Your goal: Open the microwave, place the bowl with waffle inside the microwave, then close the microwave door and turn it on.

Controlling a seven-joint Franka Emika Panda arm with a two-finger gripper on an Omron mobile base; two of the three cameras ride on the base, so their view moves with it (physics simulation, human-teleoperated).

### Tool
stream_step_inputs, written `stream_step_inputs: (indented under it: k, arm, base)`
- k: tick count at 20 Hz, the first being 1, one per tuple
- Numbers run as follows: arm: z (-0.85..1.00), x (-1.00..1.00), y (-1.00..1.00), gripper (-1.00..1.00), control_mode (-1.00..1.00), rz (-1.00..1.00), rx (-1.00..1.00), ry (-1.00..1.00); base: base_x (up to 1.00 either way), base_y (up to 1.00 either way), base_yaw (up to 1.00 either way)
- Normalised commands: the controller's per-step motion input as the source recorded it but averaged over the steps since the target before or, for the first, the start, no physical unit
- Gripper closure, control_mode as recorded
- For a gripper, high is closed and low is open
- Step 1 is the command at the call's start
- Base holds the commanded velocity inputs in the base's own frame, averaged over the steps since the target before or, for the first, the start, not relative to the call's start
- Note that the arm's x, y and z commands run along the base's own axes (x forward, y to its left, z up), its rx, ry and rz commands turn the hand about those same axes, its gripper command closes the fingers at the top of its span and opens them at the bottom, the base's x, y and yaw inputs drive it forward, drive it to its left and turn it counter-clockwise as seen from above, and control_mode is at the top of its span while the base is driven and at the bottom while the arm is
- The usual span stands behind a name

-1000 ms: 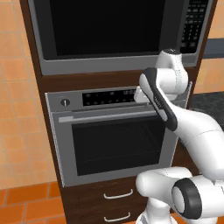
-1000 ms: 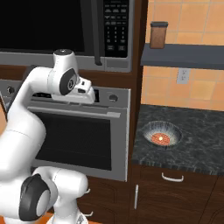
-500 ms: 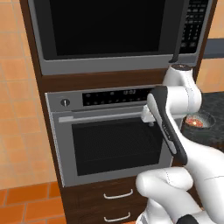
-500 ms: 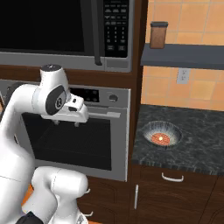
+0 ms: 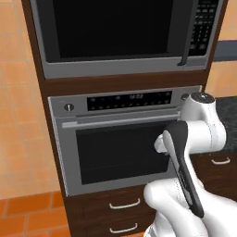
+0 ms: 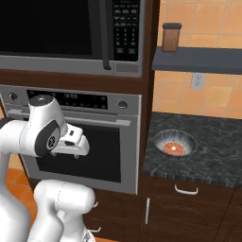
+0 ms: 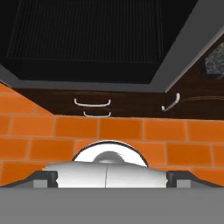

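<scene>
The microwave (image 5: 115,32) (image 6: 56,28) sits high in the dark wood cabinet, and the microwave door (image 5: 111,28) is closed with its dark vertical handle (image 6: 106,38) beside the keypad (image 6: 125,28). On the black counter to the right stands the bowl (image 6: 175,144) with the reddish waffle (image 6: 174,148) inside. My gripper (image 6: 70,152) hangs low in front of the oven window, well below the microwave and left of the bowl, pointing down at the floor. In the hand view the gripper (image 7: 111,177) is open, its fingertips (image 7: 43,177) wide apart with nothing between them.
A silver oven (image 5: 120,139) with a knob and clock display fills the cabinet under the microwave, with drawers (image 5: 122,203) below it. A brown jar (image 6: 171,37) stands on the shelf above the counter (image 6: 212,142). The floor is orange tile (image 7: 122,131).
The arm has swung down from the oven's control panel to in front of the oven window. The jaws have spread wider. The bowl and microwave have not moved.
</scene>
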Motion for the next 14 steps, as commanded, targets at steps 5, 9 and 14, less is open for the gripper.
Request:
stream_step_inputs:
  k: [5, 9, 14]
  arm:
    - [0.00, 0.00, 0.00, -1.00, 1.00, 0.00, 0.00, 0.00]
    - [0.00, 0.00, 0.00, -1.00, 1.00, 0.00, 0.00, 0.00]
    - [0.00, 0.00, 0.00, -1.00, 1.00, 0.00, 0.00, 0.00]
  base:
    - [-0.27, -0.28, 0.09]
    - [-0.16, -0.56, 0.21]
    - [-0.20, -0.61, 0.24]
